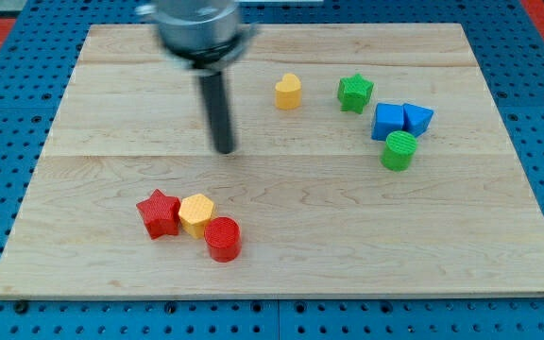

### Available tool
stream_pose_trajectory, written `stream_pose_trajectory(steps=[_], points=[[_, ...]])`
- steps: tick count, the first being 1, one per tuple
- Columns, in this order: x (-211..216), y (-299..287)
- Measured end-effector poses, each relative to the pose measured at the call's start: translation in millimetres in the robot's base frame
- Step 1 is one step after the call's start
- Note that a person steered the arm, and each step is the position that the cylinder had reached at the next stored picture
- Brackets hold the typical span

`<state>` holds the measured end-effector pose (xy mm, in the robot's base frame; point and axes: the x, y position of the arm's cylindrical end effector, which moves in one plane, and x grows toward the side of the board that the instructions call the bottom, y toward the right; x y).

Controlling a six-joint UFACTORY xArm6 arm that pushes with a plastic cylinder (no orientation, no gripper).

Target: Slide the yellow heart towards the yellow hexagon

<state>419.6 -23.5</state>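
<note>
The yellow heart [288, 92] sits on the wooden board toward the view's top, right of centre. The yellow hexagon [195, 213] lies at the lower left, touching a red star [159, 213] on its left and a red cylinder [223, 238] at its lower right. My tip [224, 148] stands on the board left of and a little below the yellow heart, well apart from it, and above the yellow hexagon.
A green star [355, 93] lies right of the yellow heart. A blue cube [388, 121], a blue triangular block [417, 118] and a green cylinder [399, 150] cluster at the right. The wooden board [281, 255] rests on a blue pegboard.
</note>
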Motion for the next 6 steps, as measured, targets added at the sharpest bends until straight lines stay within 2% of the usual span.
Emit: stream_pose_trajectory(steps=[1,2,3,5,6], points=[[-36,64],[-72,42],[-68,-45],[-81,-22],[-160,-47]])
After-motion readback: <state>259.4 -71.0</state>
